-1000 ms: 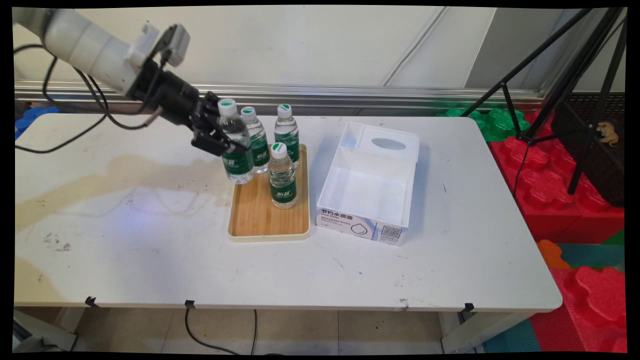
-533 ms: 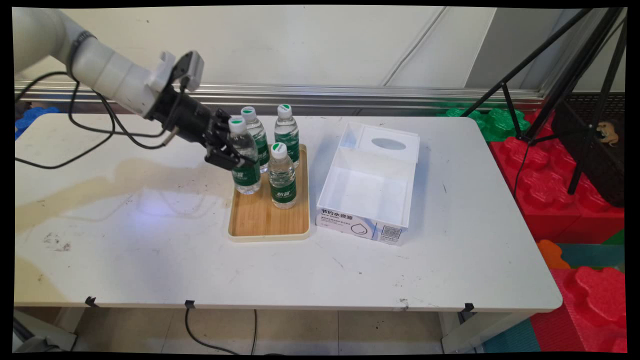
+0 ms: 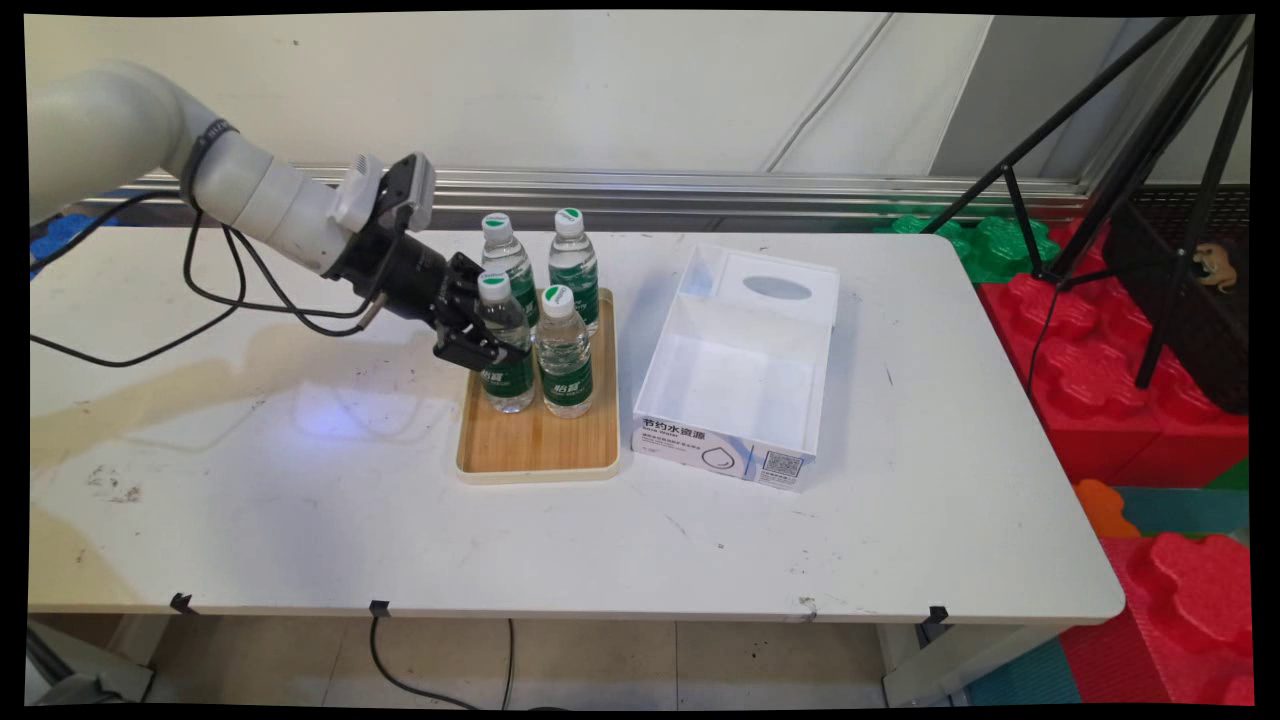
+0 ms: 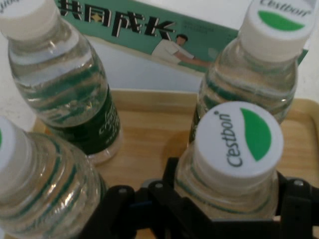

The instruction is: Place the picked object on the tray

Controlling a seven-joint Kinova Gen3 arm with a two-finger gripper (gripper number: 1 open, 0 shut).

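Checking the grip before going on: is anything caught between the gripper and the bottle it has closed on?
Nothing visible. The gripper clamps the held bottle directly below its shoulder; the three other bottles stand apart on the wooden tray.

Robot lab or test room, not a home or shop. Evidence: a scuffed, stained white table [image 3: 300,520] with black tape tabs along its near edge, cables hanging below, a black tripod [image 3: 1130,150] standing at the right, and a plain panelled wall [image 3: 600,90] with a metal rail behind. Also noted: red and green interlocking foam blocks [image 3: 1130,370] stacked on the floor beside the table, as in a makeshift test bay.
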